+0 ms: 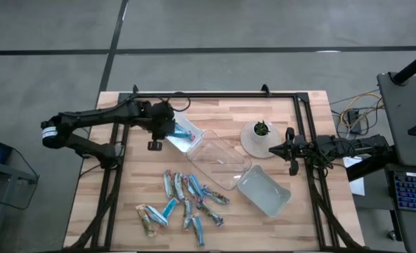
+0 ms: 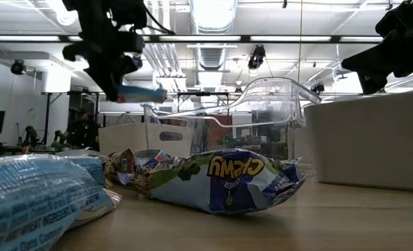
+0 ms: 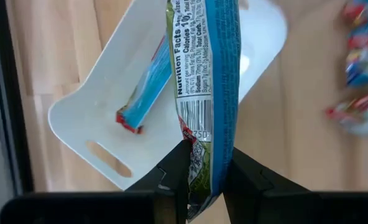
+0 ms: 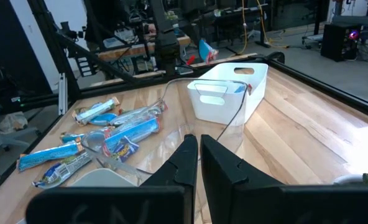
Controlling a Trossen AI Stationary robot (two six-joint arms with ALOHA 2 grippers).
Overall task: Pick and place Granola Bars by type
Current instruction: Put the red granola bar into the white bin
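Note:
My left gripper (image 3: 202,171) hangs above the table's far left part, shut on a blue granola bar (image 3: 206,68), also seen in the low view (image 2: 142,93). Under it stands a white tray (image 3: 91,118) with one blue bar (image 3: 143,99) lying on its floor. Several more granola bars (image 1: 183,204) lie heaped on the wood near the front edge. My right gripper (image 4: 198,149) waits shut at the table's right edge (image 1: 290,151), touching nothing. My left gripper pinches the bar's end (image 3: 199,146), the one with the barcode, between its two fingers. The fingers come steeply from above. The bar sticks out beyond the fingertips, lifted clear and above the white tray.
A clear tray (image 1: 215,163) stands in the middle of the table, and a pale tray (image 1: 264,191) to its right. A white dish with a small plant (image 1: 259,137) sits by the right gripper. A black frame (image 1: 117,176) borders the tabletop.

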